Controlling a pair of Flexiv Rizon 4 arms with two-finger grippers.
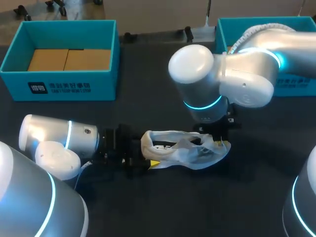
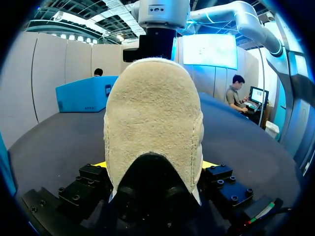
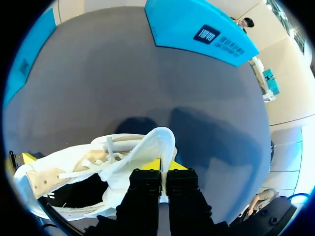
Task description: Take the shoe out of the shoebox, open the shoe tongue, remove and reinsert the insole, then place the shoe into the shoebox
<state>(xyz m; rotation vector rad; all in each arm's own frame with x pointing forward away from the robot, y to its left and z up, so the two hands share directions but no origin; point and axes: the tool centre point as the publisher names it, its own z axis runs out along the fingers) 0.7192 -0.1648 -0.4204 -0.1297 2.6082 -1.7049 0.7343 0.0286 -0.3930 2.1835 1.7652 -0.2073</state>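
Note:
A white shoe (image 1: 182,148) stands on its sole on the dark table (image 1: 163,207), heel toward my left arm. My left gripper (image 1: 145,154) has its fingers set wide on both sides of the fleecy heel (image 2: 152,123), yellow tips against it, so it is shut on the shoe. My right gripper (image 1: 217,140) comes down over the toe end. In the right wrist view its fingers (image 3: 147,179) are pressed together on the white tongue (image 3: 160,142), which is pulled up and away from the shoe's dark opening (image 3: 74,191). The insole is visible.
An open blue shoebox (image 1: 59,84) with a cardboard bottom stands at the back left. A second blue box (image 1: 296,89) stands at the back right, partly behind my right arm. Bare table lies in front of the shoe.

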